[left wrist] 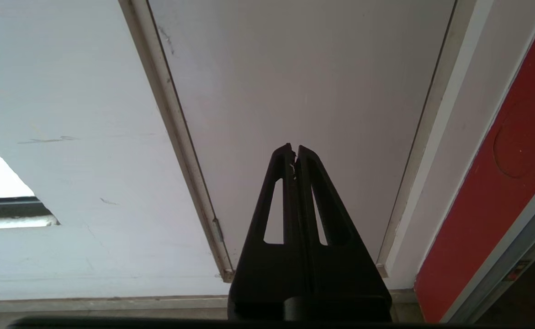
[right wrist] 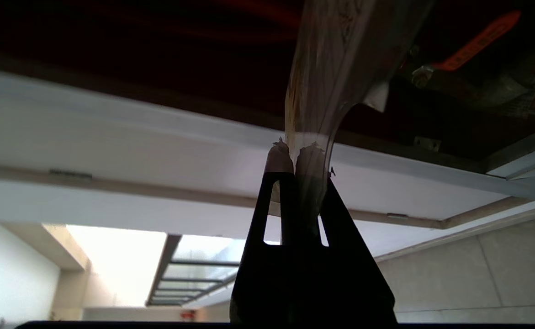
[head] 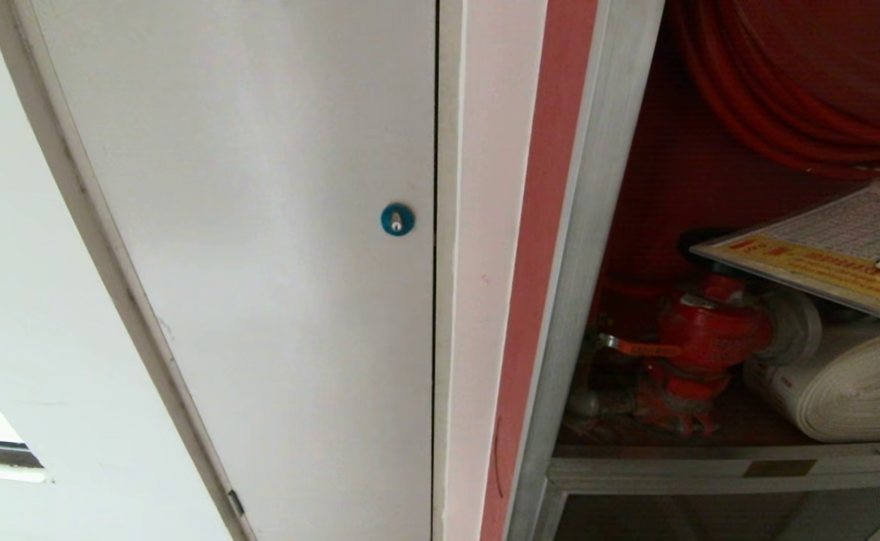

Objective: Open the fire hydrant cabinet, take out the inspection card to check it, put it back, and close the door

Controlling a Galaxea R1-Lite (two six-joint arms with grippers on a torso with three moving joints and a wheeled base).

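While the left gripper [left wrist: 294,151] pointed at the white panel [head: 259,225] with its blue lock [head: 397,219], fingers pressed together and holding nothing, the fire hydrant cabinet [head: 597,225] stood open to the right. Inside, the inspection card [head: 823,252] lay tilted above the red valve [head: 703,330] and rolled hose [head: 853,383], the right gripper [right wrist: 294,157] clamped on its edge.
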